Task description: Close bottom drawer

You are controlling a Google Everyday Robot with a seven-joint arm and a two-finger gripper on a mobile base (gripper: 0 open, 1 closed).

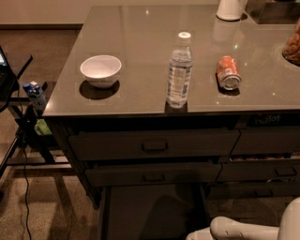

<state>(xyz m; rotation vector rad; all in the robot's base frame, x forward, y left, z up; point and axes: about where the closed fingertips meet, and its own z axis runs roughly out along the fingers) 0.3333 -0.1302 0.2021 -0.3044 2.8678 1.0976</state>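
The bottom drawer (150, 211) is pulled far out toward me below the two taller dark drawer fronts (154, 146). Its plain flat grey inside shows, and its front panel and handle lie below the frame edge. A white arm link (246, 228) reaches in from the bottom right corner, just right of the open drawer. The gripper at its end is out of view below the frame.
On the grey counter (140, 28) stand a white bowl (100, 70), a clear water bottle (179, 70), a lying orange can (228, 72) and a white jug (230, 8). Narrower drawers (267, 140) sit at the right. A dark stand (21, 108) with cables stands at the left.
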